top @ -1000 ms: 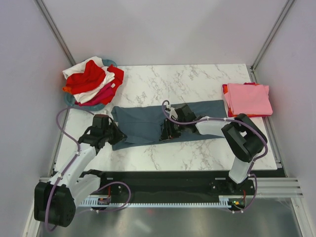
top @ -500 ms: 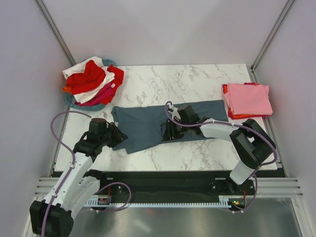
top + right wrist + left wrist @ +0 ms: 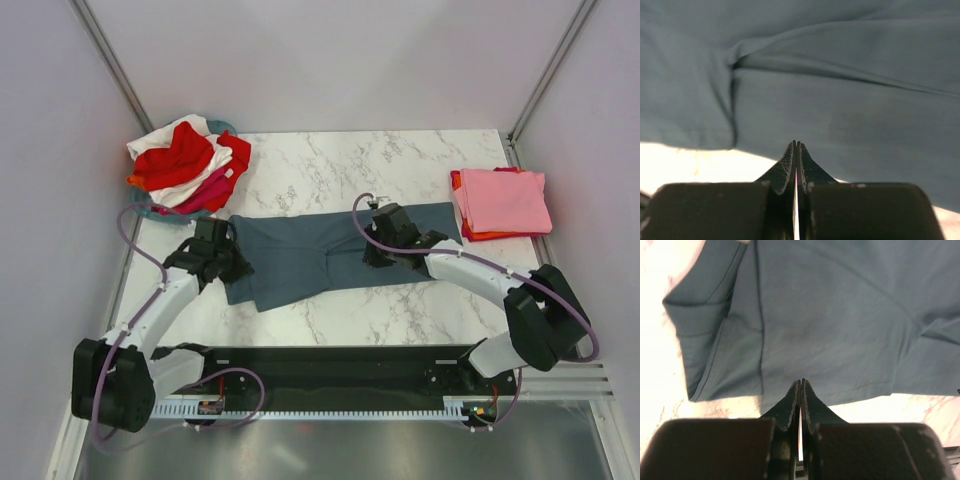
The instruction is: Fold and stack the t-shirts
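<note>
A slate blue-grey t-shirt (image 3: 300, 255) lies folded into a long band across the middle of the marble table (image 3: 400, 170). My left gripper (image 3: 238, 266) is shut at the band's left end. In the left wrist view its tips (image 3: 801, 383) meet just above the shirt's near hem (image 3: 840, 340), with no cloth between them. My right gripper (image 3: 373, 256) is shut over the right half. In the right wrist view its tips (image 3: 796, 144) hover above the shirt's fabric (image 3: 850, 115), near a crease.
Two folded shirts, pink (image 3: 505, 200) over orange-red (image 3: 457, 183), are stacked at the table's right edge. A teal basket (image 3: 140, 204) at the back left holds a loose heap of red, white and magenta shirts (image 3: 185, 158). Grey walls close in both sides.
Both grippers opened briefly and have shut again. The right gripper moved right and back from the shirt's middle. The left gripper stayed at the shirt's left end, and the shirt's lower left corner shifted.
</note>
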Controlling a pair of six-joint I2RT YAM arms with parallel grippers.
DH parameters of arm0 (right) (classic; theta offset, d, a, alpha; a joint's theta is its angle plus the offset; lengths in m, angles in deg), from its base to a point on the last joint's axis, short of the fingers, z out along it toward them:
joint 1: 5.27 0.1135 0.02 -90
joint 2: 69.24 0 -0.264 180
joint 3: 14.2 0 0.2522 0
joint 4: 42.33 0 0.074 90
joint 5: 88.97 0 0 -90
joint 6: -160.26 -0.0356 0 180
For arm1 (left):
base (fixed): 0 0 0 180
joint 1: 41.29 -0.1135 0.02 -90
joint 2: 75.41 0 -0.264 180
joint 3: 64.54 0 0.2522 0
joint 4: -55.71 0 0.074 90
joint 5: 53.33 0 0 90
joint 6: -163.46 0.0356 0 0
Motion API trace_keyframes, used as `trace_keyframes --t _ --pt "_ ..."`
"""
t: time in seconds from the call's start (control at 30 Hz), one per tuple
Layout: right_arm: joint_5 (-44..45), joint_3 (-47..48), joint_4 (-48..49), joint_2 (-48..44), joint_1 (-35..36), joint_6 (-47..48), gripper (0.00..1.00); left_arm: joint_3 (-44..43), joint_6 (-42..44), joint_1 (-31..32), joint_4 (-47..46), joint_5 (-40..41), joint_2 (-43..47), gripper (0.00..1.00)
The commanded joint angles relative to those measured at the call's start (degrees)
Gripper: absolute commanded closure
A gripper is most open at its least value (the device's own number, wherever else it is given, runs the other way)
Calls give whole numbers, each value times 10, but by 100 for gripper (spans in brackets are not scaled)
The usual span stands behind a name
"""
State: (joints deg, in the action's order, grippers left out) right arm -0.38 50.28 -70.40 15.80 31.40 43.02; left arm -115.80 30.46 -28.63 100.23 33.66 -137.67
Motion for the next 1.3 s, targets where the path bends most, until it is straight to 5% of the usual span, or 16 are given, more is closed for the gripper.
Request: trace_keyframes --t 0.0,0.3,0.53,0.83,1.13,1.27 --pt "134 4 -39 -30 -19 -11 100 -58 -13 -1 -40 22 -28 98" --pt "239 -29 -69 -77 -105 -63 100 -156 4 0 -78 48 -202 98" --pt "228 -45 -71 -45 -164 -75 100 -231 -8 2 -84 33 -346 98" --pt "213 -33 -63 51 -166 -82 100 -294 0 10 -81 43 -433 98" --pt "172 -86 -66 42 -161 -114 100 -412 30 17 -56 48 -545 98" --pt "169 -107 -69 23 -81 -154 100 -498 35 26 -28 42 -605 98"
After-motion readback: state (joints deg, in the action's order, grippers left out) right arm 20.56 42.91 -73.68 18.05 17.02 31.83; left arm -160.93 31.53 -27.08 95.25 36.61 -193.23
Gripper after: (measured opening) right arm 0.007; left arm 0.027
